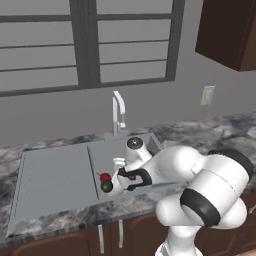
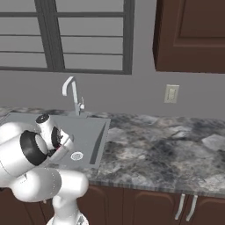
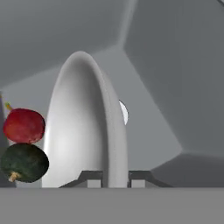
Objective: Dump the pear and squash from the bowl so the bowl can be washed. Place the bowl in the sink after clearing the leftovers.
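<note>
Over the basin: hand (image 3: 116,180) sits low inside the sink (image 1: 60,175), near the divider to the drainboard.
Hand: closed on the bowl (image 3: 87,127), one finger on each side of the rim.
Bowl: tipped up on edge, seen edge-on from the hand camera, sink walls behind it.
Pear (image 3: 24,125): at the bowl's open face, just above the squash (image 3: 24,162), the two touching.
Tap (image 1: 118,112): at the sink's back edge on the surface (image 2: 167,149).

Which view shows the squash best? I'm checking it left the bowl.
Hand view: the squash is large and whole beside the bowl, under the pear. Left base shows a dark speck.
</note>
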Motion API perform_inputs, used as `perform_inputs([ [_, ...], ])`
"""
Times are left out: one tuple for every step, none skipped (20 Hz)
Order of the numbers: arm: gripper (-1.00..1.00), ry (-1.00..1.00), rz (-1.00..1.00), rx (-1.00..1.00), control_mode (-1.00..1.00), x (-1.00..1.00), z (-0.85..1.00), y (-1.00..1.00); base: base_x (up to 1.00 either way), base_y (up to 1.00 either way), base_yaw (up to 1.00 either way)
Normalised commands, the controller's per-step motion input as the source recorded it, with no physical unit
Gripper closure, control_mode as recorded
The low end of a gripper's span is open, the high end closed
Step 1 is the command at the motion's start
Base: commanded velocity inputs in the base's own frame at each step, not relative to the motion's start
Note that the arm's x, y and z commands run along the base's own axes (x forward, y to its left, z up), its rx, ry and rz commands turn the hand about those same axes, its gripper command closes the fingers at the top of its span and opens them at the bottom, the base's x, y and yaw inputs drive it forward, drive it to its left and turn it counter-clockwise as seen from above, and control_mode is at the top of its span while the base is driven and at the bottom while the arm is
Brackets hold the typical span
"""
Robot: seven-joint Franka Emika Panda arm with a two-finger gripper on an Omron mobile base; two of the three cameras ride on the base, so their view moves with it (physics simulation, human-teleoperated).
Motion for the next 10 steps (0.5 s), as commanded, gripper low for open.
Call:
perform_inputs([
  [1.00, 0.00, -0.10, 0.00, -1.00, 0.00, 0.00, -0.33, 0.00, 0.00, 0.00],
  [1.00, 0.00, -0.20, 0.05, -1.00, 0.17, 0.00, -0.91, 0.00, 0.00, 0.00],
  [1.00, 0.00, -0.22, 0.06, -1.00, 0.34, 0.00, -0.86, 0.00, 0.00, 0.00],
  [1.00, 0.00, -0.17, 0.06, -1.00, 0.37, 0.00, -0.59, 0.00, 0.00, 0.00],
  [1.00, 0.00, -0.16, 0.00, -1.00, 0.45, 0.00, -0.39, 0.00, 0.00, 0.00],
  [1.00, 0.00, -0.20, 0.00, -1.00, 0.61, -0.14, -0.25, 0.00, 0.00, 0.00],
  [1.00, -0.01, -0.24, 0.03, -1.00, 0.68, -0.31, -0.19, 0.00, 0.00, 0.00],
  [1.00, -0.08, -0.25, 0.11, -1.00, 0.63, -0.44, -0.04, 0.00, 0.00, 0.00],
  [1.00, -0.17, -0.25, 0.20, -1.00, 0.36, -0.56, 0.00, 0.00, 0.00, 0.00],
  [1.00, -0.20, -0.23, 0.25, -1.00, 0.00, -0.82, 0.00, 0.00, 0.00, 0.00],
])
